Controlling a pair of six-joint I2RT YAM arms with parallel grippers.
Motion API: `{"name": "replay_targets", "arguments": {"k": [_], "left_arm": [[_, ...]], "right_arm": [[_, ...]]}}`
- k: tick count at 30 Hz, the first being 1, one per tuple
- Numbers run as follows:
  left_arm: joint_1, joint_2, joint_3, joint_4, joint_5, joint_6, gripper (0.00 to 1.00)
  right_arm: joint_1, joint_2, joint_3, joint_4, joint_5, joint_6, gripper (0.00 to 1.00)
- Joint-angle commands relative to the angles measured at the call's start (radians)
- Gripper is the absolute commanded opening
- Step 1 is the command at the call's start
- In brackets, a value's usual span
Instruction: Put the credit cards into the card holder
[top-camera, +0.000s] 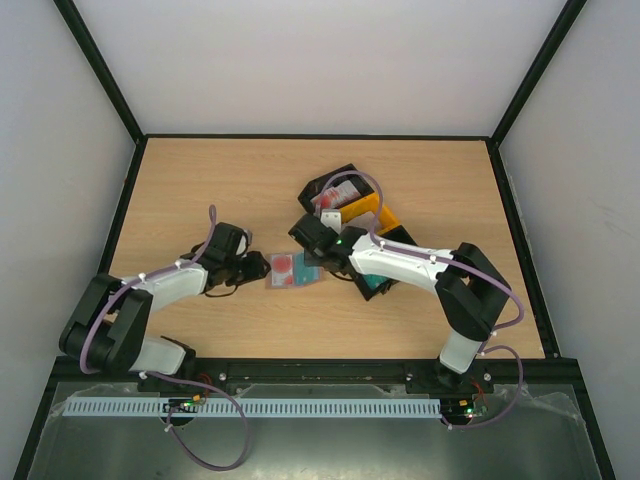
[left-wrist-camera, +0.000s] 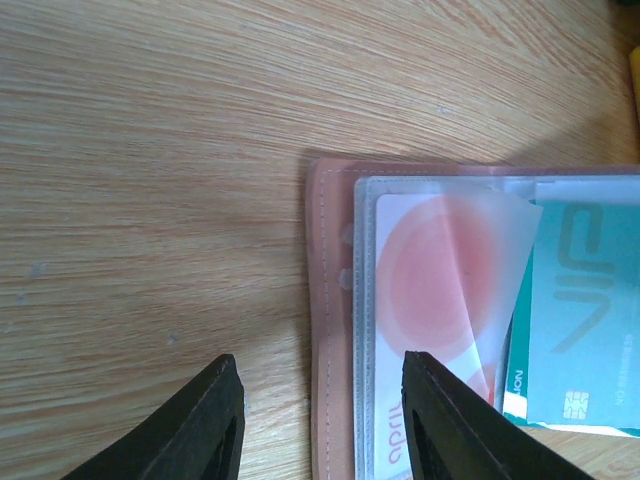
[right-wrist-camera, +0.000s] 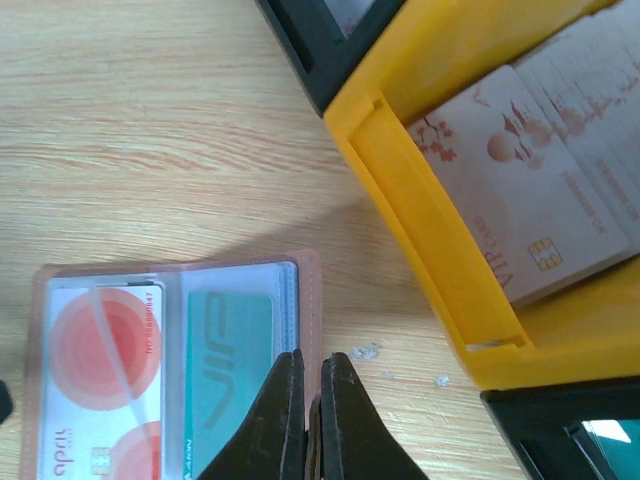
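Note:
The brown card holder (right-wrist-camera: 310, 290) lies open on the table. A red-and-white credit card (right-wrist-camera: 100, 350) sits in its left pocket and a teal credit card (right-wrist-camera: 225, 370) in its right pocket. My right gripper (right-wrist-camera: 312, 375) is shut on the holder's right edge, with the brown flap pinched between its fingers. My left gripper (left-wrist-camera: 320, 362) stands open, one finger on the wood and the other over the red-and-white card (left-wrist-camera: 430, 280), with the holder's left edge (left-wrist-camera: 328, 250) between them. A clear pocket sheet curls up over that card. More credit cards (right-wrist-camera: 510, 190), white with red marks, lie in the orange tray.
The orange tray (right-wrist-camera: 400, 190) stands just right of the holder, with a black tray (top-camera: 335, 190) behind it and another black tray (right-wrist-camera: 560, 425) in front. Small crumbs (right-wrist-camera: 362, 351) lie on the wood beside the right fingers. The two arms meet at the table's middle.

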Motion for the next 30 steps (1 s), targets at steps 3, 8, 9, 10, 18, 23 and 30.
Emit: {"name": "replay_targets", "arguments": {"k": [3, 8, 9, 10, 18, 23, 30], "left_arm": [[0.005, 0.049, -0.02, 0.048, 0.037, -0.016, 0.46], [0.004, 0.086, -0.045, 0.081, -0.012, -0.042, 0.44], [0.004, 0.092, -0.05, 0.087, -0.006, -0.045, 0.44], [0.005, 0.098, -0.056, 0.096, 0.005, -0.046, 0.43], [-0.002, 0.109, -0.068, 0.14, 0.04, -0.061, 0.37], [-0.003, 0.115, -0.079, 0.159, 0.05, -0.073, 0.36], [-0.001, -0.102, -0.137, 0.111, -0.145, -0.157, 0.3]], "right_arm": [[0.005, 0.003, 0.075, -0.024, -0.019, -0.052, 0.02], [0.005, 0.005, 0.108, 0.034, -0.109, -0.061, 0.02], [0.004, 0.002, 0.109, 0.052, -0.133, -0.057, 0.02], [0.005, 0.001, 0.105, 0.074, -0.156, -0.052, 0.02], [0.005, 0.003, 0.031, 0.348, -0.351, 0.017, 0.02], [0.005, 0.041, 0.006, 0.491, -0.415, 0.05, 0.02], [0.004, 0.112, -0.046, 0.659, -0.505, 0.113, 0.02]]}}
